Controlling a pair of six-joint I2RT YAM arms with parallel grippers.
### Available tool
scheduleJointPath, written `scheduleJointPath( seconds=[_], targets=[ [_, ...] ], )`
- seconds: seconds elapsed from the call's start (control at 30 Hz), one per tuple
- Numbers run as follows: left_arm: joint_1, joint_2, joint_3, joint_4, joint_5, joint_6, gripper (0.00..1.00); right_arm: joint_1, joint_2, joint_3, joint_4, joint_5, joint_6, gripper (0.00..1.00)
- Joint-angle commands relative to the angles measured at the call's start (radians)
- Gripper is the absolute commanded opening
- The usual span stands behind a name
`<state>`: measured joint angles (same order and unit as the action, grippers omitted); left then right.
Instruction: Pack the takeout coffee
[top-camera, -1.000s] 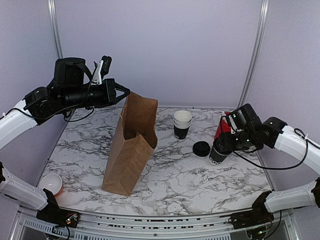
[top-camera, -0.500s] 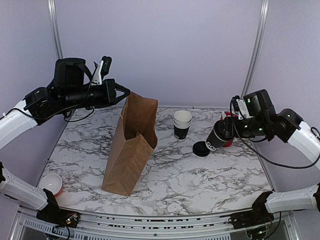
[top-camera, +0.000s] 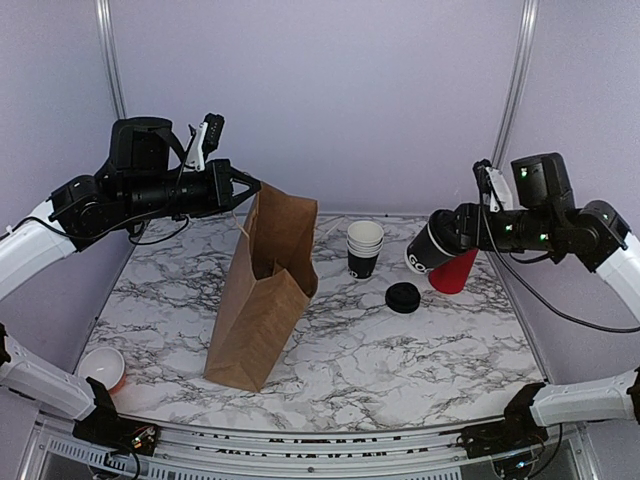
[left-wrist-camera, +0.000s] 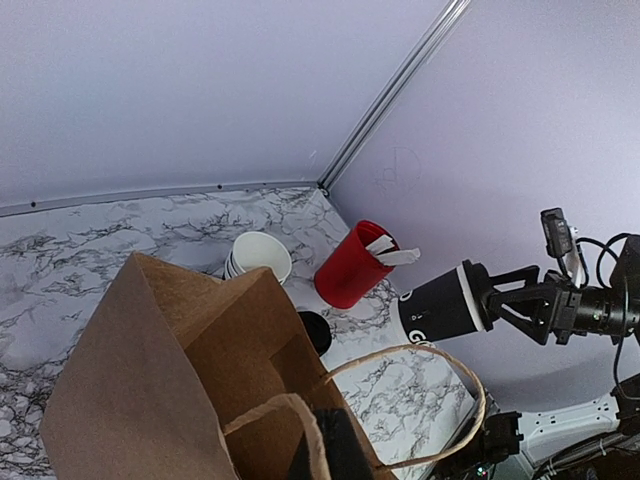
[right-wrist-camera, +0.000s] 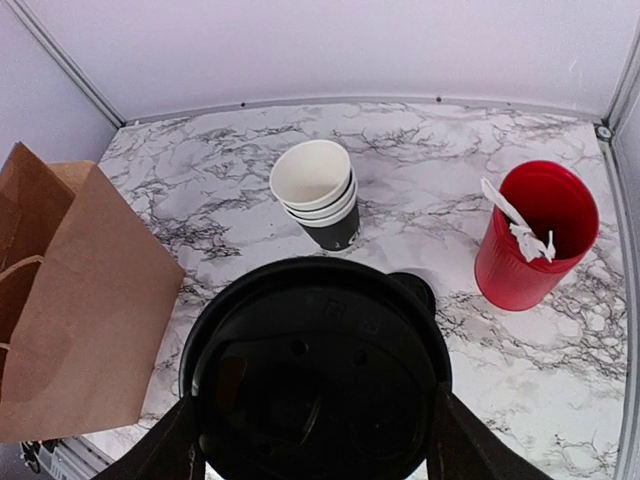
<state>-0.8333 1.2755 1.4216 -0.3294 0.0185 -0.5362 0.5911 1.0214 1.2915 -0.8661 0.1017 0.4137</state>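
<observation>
Clamped round the takeout coffee (top-camera: 428, 252), the right gripper (top-camera: 462, 236) has lifted it off the marble table (top-camera: 350, 360) within the last second. It now hangs tipped sideways near the red cup (top-camera: 455, 272), well apart from the brown paper bag (top-camera: 262, 300), whose top rim the left gripper (top-camera: 243, 188) pinches, so the carry across probably comes next.

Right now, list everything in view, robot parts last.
paper bag: one, brown, standing open, left of centre
nested cups: one stack, black, white-rimmed, behind centre
loose lid: one, black, flat before the stack
red cup: one, red, white sticks inside, right rear
bowl: one, white inside, near-left corner
table: one, marbled white-grey
takeout coffee: one, black, lidded, held sideways aloft
left pincer: one, black, shut on the bag's top rim
right pincer: one, black, gripping the takeout coffee
</observation>
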Motion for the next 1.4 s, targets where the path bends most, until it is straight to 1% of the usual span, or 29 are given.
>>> scheduleJointPath(
  seconds=[0.0,0.23,0.37,0.53,0.77,0.97,1.13,1.23,1.37],
  targets=[
    [-0.003,-0.009,-0.005,0.050,0.011,-0.004,0.00,0.007,0.018,0.110,0.030,-0.048,-0.045,0.68],
    [-0.003,-0.001,-0.003,0.056,0.019,-0.005,0.00,0.008,0.104,0.292,0.084,-0.137,-0.109,0.68],
    [-0.003,0.007,0.000,0.062,0.028,-0.006,0.00,0.012,0.165,0.362,0.126,-0.205,-0.125,0.68],
    [-0.003,0.018,0.004,0.072,0.043,-0.009,0.00,0.051,0.231,0.415,0.210,-0.259,-0.123,0.68],
    [-0.003,0.025,0.001,0.079,0.062,-0.011,0.00,0.115,0.359,0.539,0.265,-0.292,-0.133,0.67],
    [-0.003,0.025,-0.006,0.086,0.072,-0.012,0.00,0.186,0.453,0.591,0.282,-0.321,-0.135,0.67],
    [-0.003,0.025,-0.010,0.093,0.080,-0.010,0.00,0.240,0.513,0.624,0.240,-0.317,-0.149,0.67],
    [-0.004,0.022,-0.013,0.097,0.081,-0.010,0.00,0.276,0.537,0.618,0.197,-0.313,-0.150,0.67],
    [-0.004,0.007,-0.031,0.116,0.068,-0.014,0.00,0.279,0.531,0.551,0.172,-0.313,-0.142,0.67]
  ],
)
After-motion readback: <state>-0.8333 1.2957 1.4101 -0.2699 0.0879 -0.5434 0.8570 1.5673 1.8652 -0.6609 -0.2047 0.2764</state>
